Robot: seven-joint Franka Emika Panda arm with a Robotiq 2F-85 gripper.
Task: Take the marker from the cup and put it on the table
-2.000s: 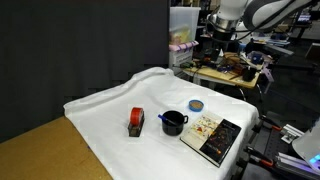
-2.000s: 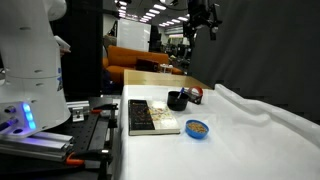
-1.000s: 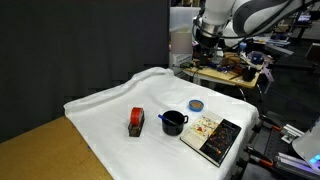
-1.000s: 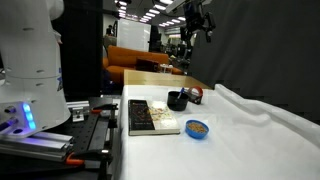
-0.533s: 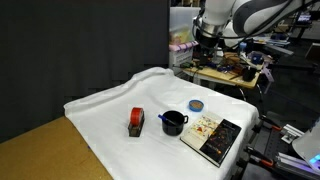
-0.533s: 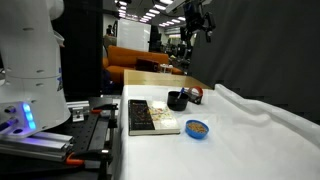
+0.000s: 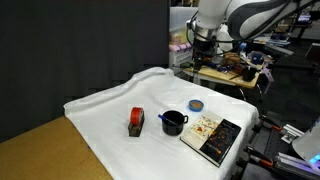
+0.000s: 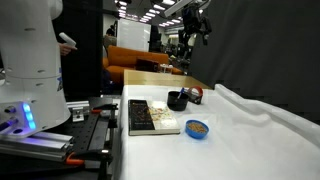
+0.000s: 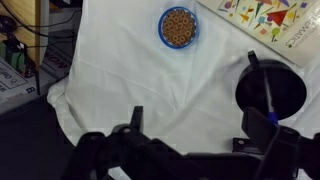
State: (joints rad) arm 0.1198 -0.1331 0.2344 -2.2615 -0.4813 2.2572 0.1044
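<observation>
Hand [image 7: 203, 42] hangs high over the far edge of the desk [image 7: 105, 105], well apart from everything on it. Wrist view looks straight down: fingers [image 9: 135, 120] spread wide, nothing between them.

Marker [image 9: 268, 95] is in the mug [image 9: 250, 88], a slim dark stick leaning across the opening, one end blue. In an exterior view the mug [image 7: 174, 123] sits on wrinkled white cloth between a red-and-black block [image 7: 136, 121] and a book [image 7: 213, 138], close beside the book. Small blue dish [image 7: 196, 104] with brown contents lies near the mug, apart from it.

Bare tan wood shows at one desk corner.
</observation>
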